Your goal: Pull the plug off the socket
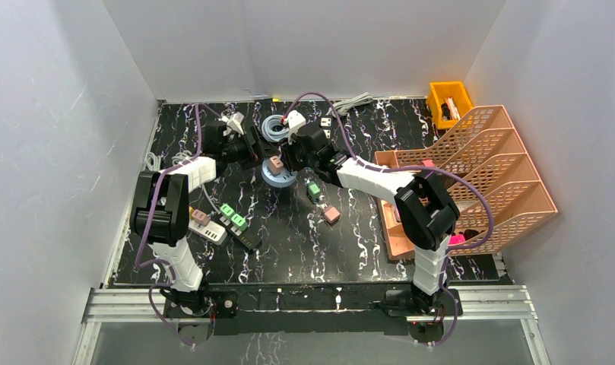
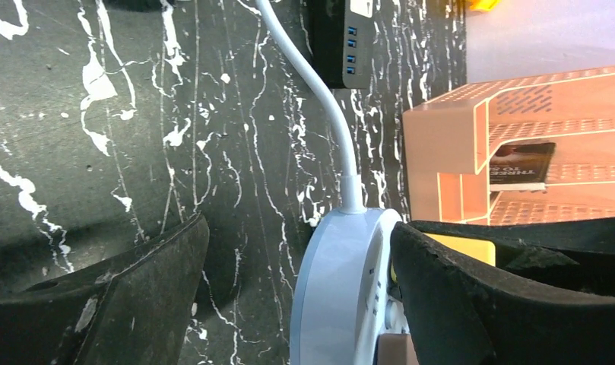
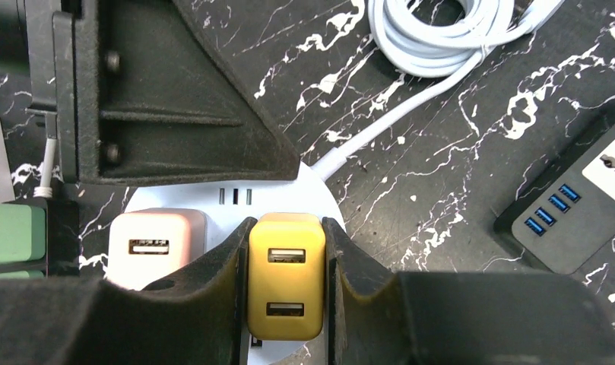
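Note:
A round white socket [image 1: 277, 178] with a white cable is held up over the table's middle back. A yellow USB plug [image 3: 286, 274] and a pink plug [image 3: 158, 245] sit in the socket's face [image 3: 308, 190]. My right gripper [image 3: 286, 251] is shut on the yellow plug, one finger on each side. In the top view the right gripper [image 1: 295, 156] hides that plug. My left gripper [image 2: 300, 224] is open and straddles the socket [image 2: 334, 289] edge-on. Its right finger [image 2: 479, 304] rests against the socket's face, and its left finger [image 2: 99, 304] stands apart.
A black power strip [image 3: 578, 205] with blue USB ports lies to the right. A coiled white cable [image 3: 441, 30] lies behind the socket. Green plugs [image 1: 232, 215] on a strip, a white strip [image 1: 205, 228] and loose plugs [image 1: 331, 214] lie nearer. Orange trays [image 1: 471, 175] stand at right.

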`<state>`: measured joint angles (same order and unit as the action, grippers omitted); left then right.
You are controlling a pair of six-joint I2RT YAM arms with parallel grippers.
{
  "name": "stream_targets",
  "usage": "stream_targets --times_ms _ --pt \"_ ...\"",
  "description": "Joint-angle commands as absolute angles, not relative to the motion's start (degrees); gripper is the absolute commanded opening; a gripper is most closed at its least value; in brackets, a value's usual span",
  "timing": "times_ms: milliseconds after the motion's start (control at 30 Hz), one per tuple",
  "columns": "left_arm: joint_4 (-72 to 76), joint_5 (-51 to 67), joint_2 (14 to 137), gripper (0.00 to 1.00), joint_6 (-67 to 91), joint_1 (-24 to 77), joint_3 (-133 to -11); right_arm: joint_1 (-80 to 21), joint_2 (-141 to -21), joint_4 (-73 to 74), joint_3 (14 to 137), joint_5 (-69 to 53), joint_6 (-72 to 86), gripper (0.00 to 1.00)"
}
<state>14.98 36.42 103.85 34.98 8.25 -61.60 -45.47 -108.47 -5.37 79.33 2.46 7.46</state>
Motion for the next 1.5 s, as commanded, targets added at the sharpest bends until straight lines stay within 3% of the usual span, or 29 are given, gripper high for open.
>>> stream_targets --times_ms 0,467,667,700,767,800,833,1133,1300,1400,1467 --pt "20.09 41.29 102.46 0.87 38.31 8.1 -60.63 -45.27 -103.98 -15.22 80.5 3.62 6.68 0.0" --pt "36.44 46.42 102.19 0.76 52.22 8.32 -52.74 -44.69 -102.95 -18.24 80.95 9.18 9.29 0.0" --pt "43.52 45.57 101.22 0.65 58.94 8.72 -49.23 -44.67 -103.47 -19.61 82.17 10.74 12.2 0.0" --pt "44.77 45.43 101.17 0.55 59.9 8.85 -48.79 -44.73 -103.65 -19.73 82.55 10.27 12.66 0.0" --pt "46.47 45.58 101.29 0.28 61.05 9.25 -48.5 -44.66 -104.07 -19.69 83.52 9.01 13.49 0.0" --pt "47.15 45.61 101.36 0.03 61.54 9.31 -48.23 -44.66 -104.31 -19.59 84.01 8.32 13.96 0.0" --pt "47.83 45.37 101.34 0.0 62.15 9.27 -47.73 -44.65 -104.33 -19.51 84.17 7.48 14.34 0.0" --pt "48.36 43.49 103.67 0.0 61.98 8.83 -49.05 -43.23 -102.62 -15.11 84.18 -6.89 11.47 0.0" --pt "38.52 39.19 102.16 0.0 55.54 7.7 -52.27 -44.55 -95.83 -15.17 78.61 7.74 4.1 0.0" --pt "33.78 35.78 101.52 0.0 51.63 7.65 -54.34 -37.79 -93.11 -19.27 74.89 -10.61 12.69 0.0" --pt "32.36 34.84 101.76 0.0 50.73 7.65 -55.29 -37.61 -93.0 -15.7 76.09 -6.06 12.02 0.0"
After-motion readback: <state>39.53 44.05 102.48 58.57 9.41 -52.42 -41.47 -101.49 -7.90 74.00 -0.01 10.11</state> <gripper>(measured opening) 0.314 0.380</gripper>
